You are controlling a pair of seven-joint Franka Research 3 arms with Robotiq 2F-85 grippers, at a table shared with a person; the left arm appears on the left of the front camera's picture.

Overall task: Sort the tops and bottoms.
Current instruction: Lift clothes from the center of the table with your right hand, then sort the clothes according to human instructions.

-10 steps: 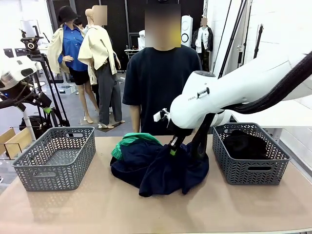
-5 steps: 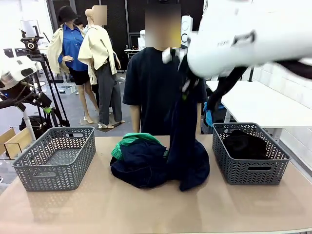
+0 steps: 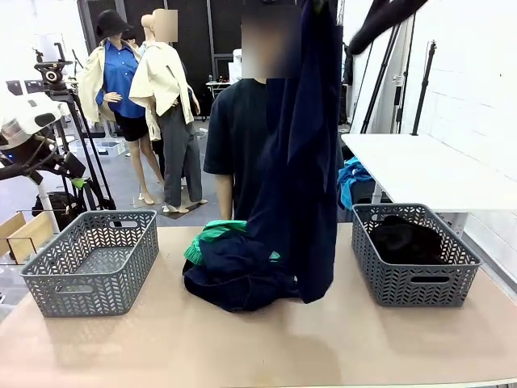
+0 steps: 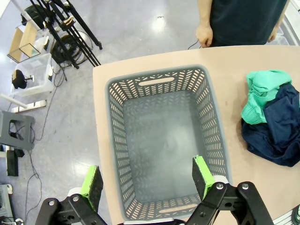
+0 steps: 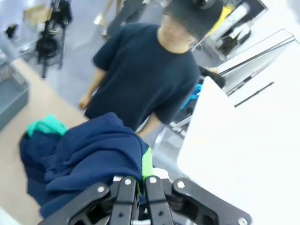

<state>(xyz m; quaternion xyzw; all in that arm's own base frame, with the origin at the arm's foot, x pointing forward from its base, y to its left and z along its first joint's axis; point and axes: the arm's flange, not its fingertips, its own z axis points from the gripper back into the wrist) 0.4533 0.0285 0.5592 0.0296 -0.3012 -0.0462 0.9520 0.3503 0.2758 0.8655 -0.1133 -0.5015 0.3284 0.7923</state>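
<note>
Right claw (image 5: 140, 180) has risen high, pinched tight on the navy garment (image 3: 303, 162); cloth now hangs full length beneath it, lower end against the pile (image 3: 230, 279) on the tabletop (image 3: 161, 339); probably nearly freed for sorting; left claw (image 4: 146, 183) wide, empty, grey basket (image 4: 117, 140) below it.

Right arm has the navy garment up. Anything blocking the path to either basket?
Nothing visible blocks the right basket; a black garment lies in it. The left basket is empty, but the open left gripper hovers over it. The navy garment hangs from the shut right gripper, lower end down at the pile between baskets.
</note>
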